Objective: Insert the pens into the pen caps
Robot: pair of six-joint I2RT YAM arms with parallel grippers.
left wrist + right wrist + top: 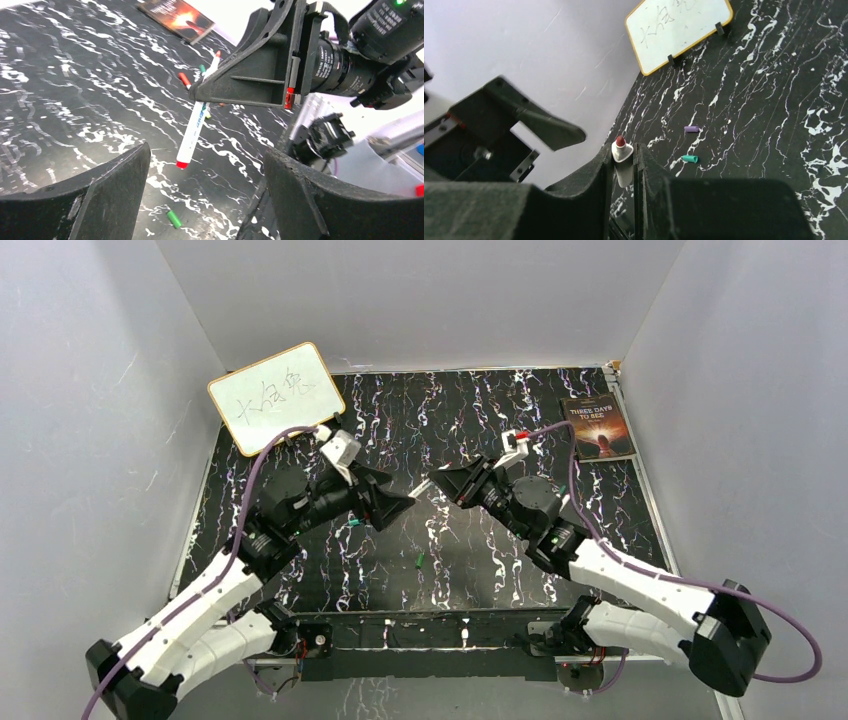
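Starting at the left, a whiteboard is seen propped at the far corner of the table. In front of it the left gripper is held above the surface with its fingers spread wide and nothing between them. On the table on that side, a purple cap and a teal cap are laid close together, and a green cap is found just below the spread fingers. Further right, a white-barrelled pen is pinched in mid-air by the right gripper, whose fingers are pressed together on the upper barrel. The pen's long axis is set crosswise to those fingers and steeply tilted. What appears to be the red nib is pointed up and away, and the red tail end is pointed down toward the left gripper. A pen with its red cap already on is seen lying on the table beyond the held pen, toward the book at the far right. It is judged that one of the loose caps must be fetched before anything can be joined. The free left gripper is the only one available for that. The cap would then have to be brought to the upper, far end of the pen, not to the end now facing the left gripper.
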